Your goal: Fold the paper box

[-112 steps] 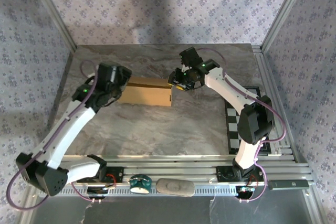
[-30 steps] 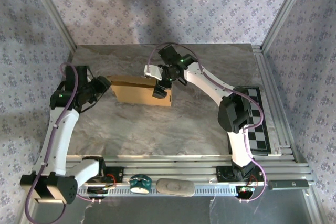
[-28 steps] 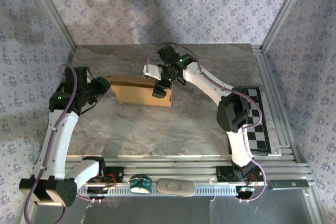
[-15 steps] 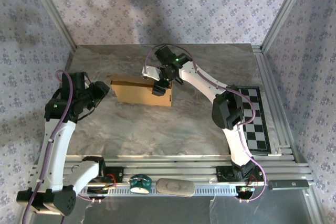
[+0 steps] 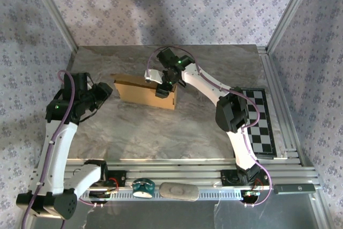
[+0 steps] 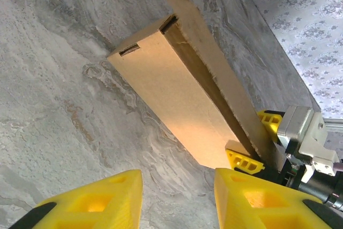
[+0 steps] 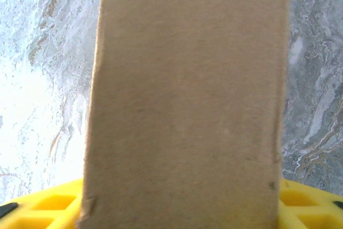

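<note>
Right tool [image 5: 160,83] straddled the paper box's [image 5: 144,95] raised flap [image 7: 187,105], grip unclear; left tool [image 6: 177,182], fingers apart, faced its left end.

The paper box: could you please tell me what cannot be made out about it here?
Right wrist: the paper box is blurred, close to the lens; it hides whether the right end effector pinches it.
Top external: that end effector covers the box's far-right edge.
Left wrist: the raised flap hides the inside.
</note>
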